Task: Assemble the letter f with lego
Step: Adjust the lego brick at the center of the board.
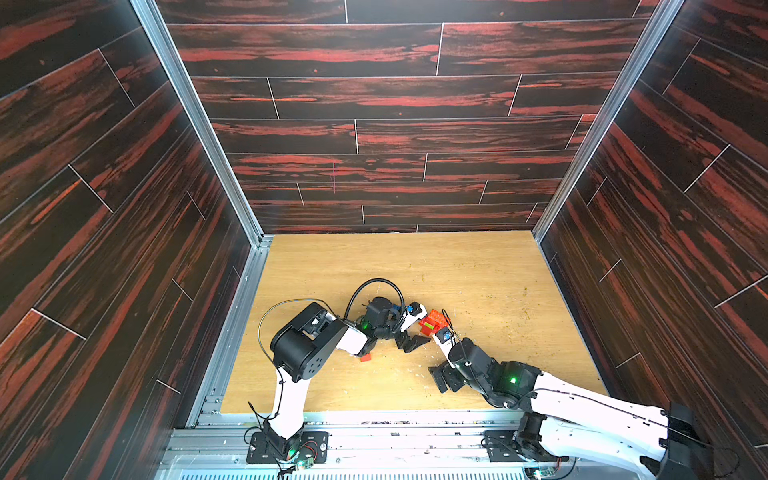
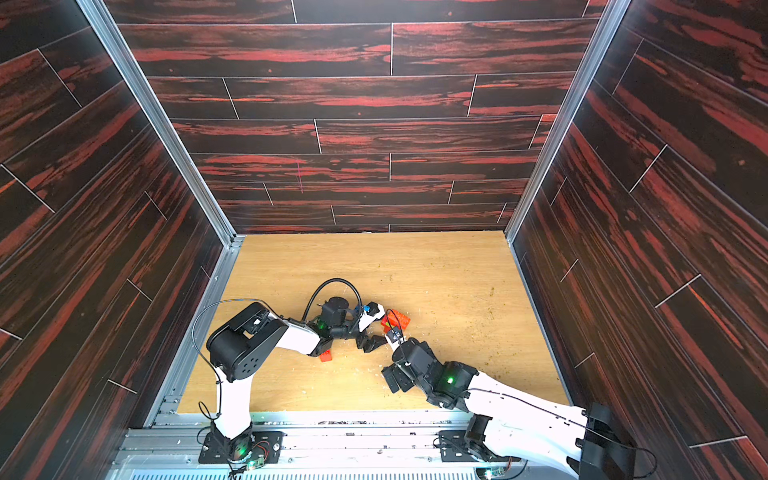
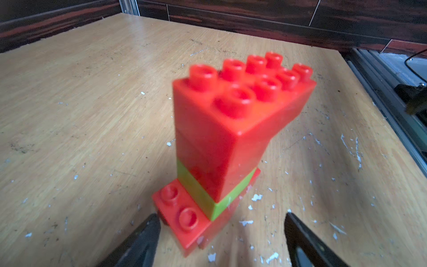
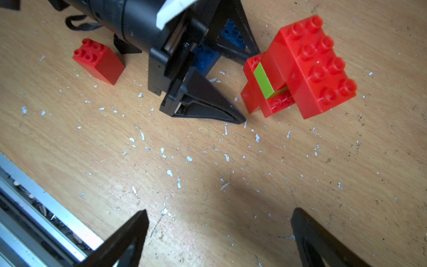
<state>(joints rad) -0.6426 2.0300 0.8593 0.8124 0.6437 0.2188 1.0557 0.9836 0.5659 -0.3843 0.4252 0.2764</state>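
Open-jawed, the left gripper (image 3: 221, 216) stands low at the foot of the lego stack (image 1: 432, 321). It has one finger on each side of the lower oblong brick (image 3: 182, 213) and nothing clamped between them. One fingertip (image 3: 147, 233) sits just beside a corner of that brick; whether it touches I cannot tell. The right gripper (image 4: 220, 210) hangs with its jaws spread as wide as they go, empty, over bare desk (image 1: 498, 270) between the stack and the near edge.

The stack stands upright about the middle of the desk and shows in both top views. At the bottom is a smaller red brick, and on it a red oblong brick with some studs left bare. A lime green brick (image 3: 196, 191) sits on it, then more red. An oblong red top brick (image 3: 242, 97) caps the stack and overhangs to one side. I judge this to be the stem and upper bar of the f, so the build looks somewhat past halfway. The middle bar is there too: the oblong brick under the green one.

Several pieces are not yet used. A loose red brick (image 4: 98, 60), square, lies toward the desk's left edge, beside the left arm and well apart from the stack. Two blue bricks (image 4: 205, 57) lie under the left gripper's body, close to the stack's foot. No black brick shows in any view.
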